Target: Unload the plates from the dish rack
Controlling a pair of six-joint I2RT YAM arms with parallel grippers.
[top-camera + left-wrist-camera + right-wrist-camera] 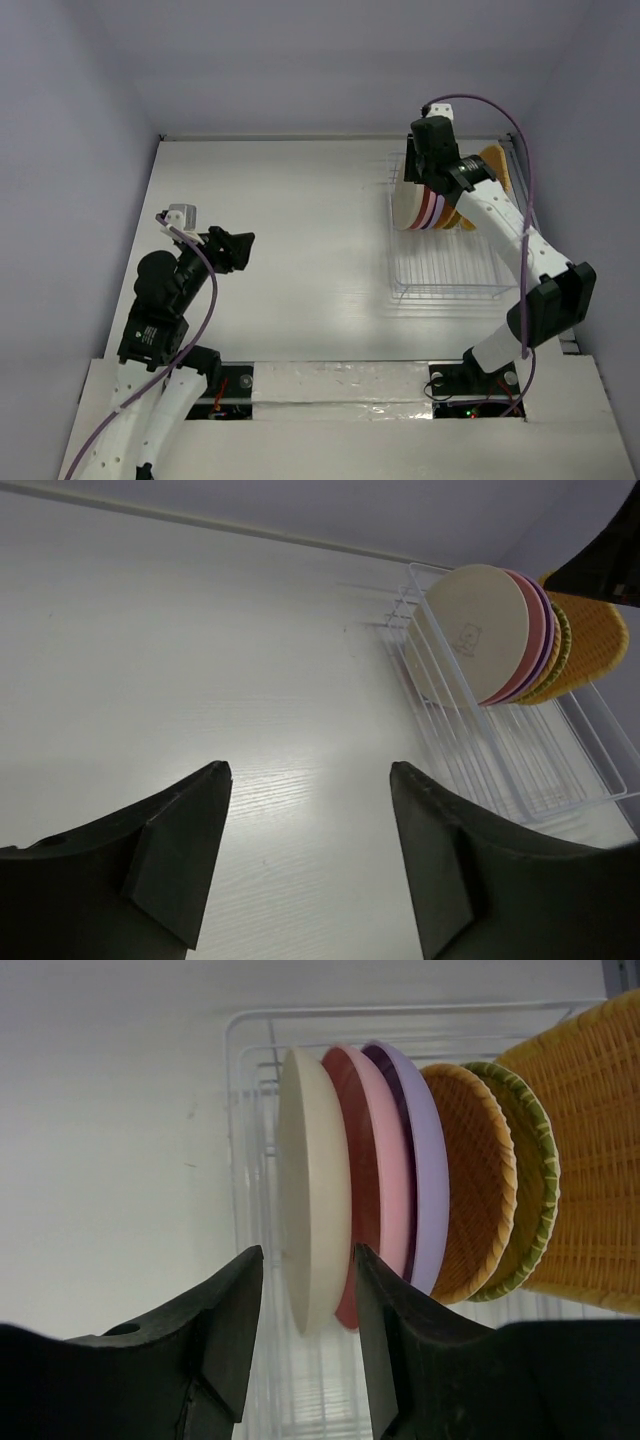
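The dish rack (445,275) of thin clear wires stands at the right of the table. Several plates stand on edge at its far end: a cream plate (312,1160) at the front, then a pink plate (385,1150), a lavender plate (428,1160), an orange-brown textured plate (475,1180), a green-rimmed one (532,1180) and a squarish orange woven one (590,1160). My right gripper (308,1250) is open, one finger on each side of the cream plate's rim, with a small gap on the left side. My left gripper (308,770) is open and empty above the bare table, far left of the rack (500,760).
The near half of the rack (440,290) holds no plates. The white table (290,220) is bounded by grey walls at the back and sides. The right arm (520,250) reaches over the rack's right side.
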